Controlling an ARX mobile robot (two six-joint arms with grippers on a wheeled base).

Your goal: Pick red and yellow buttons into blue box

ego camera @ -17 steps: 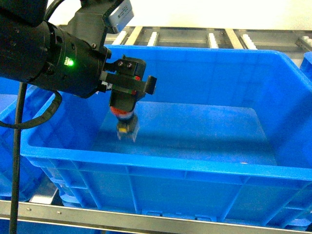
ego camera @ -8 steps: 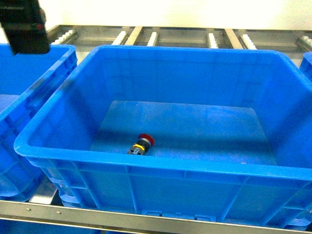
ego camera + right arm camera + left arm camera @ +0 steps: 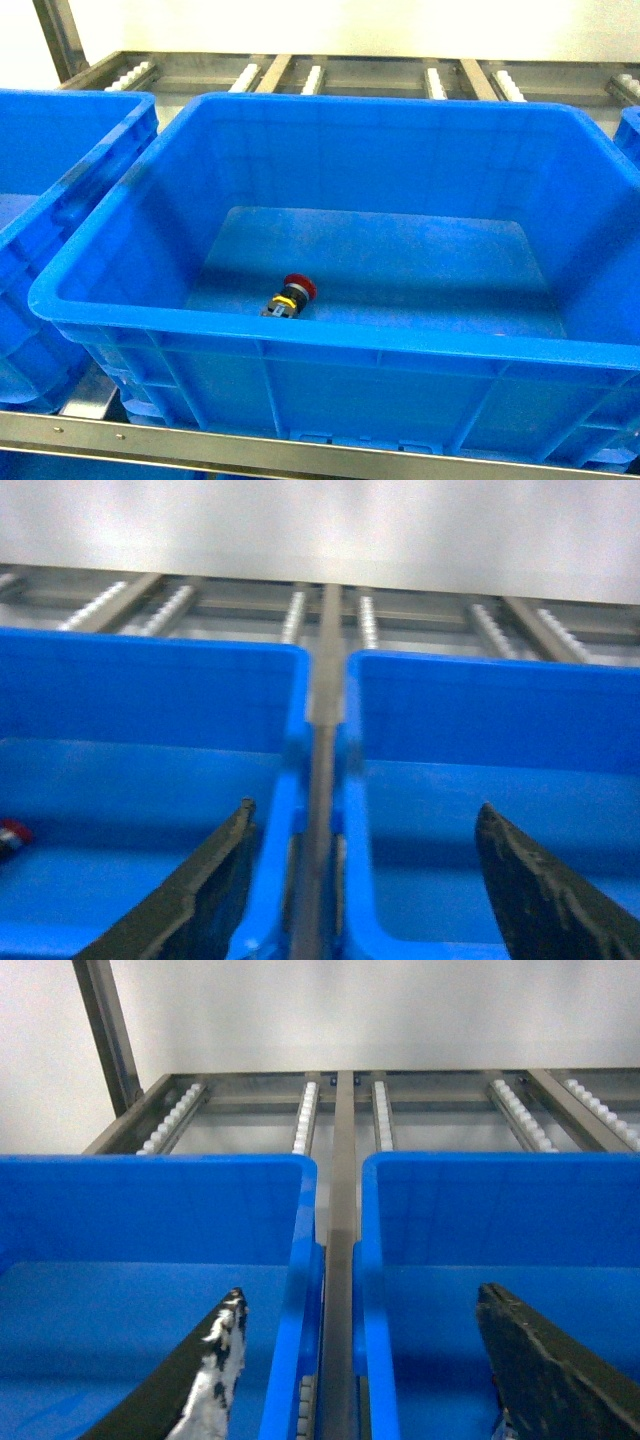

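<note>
The red button [image 3: 291,296] lies on its side on the floor of the blue box [image 3: 330,335], near the front wall, with nothing touching it. Its red cap [image 3: 9,837] also shows at the left edge of the right wrist view, inside the left of two crates. The yellow button is out of view. Neither gripper appears in the head view. In its own wrist view, my left gripper [image 3: 361,1302] is open and empty above the gap between two blue crates. My right gripper [image 3: 367,808] is likewise open and empty over a gap between crates.
A second blue crate [image 3: 60,180] stands close on the left of the box, and the corner of another [image 3: 630,125] shows at the right. Roller rails [image 3: 435,80] run behind them. A metal rail [image 3: 340,1260] runs between the crates, and a steel frame bar [image 3: 200,445] crosses the front.
The left arm, which a second ago held the red button low inside the box, let it go and pulled up and left out of the head view. The button now rests on the box floor.
</note>
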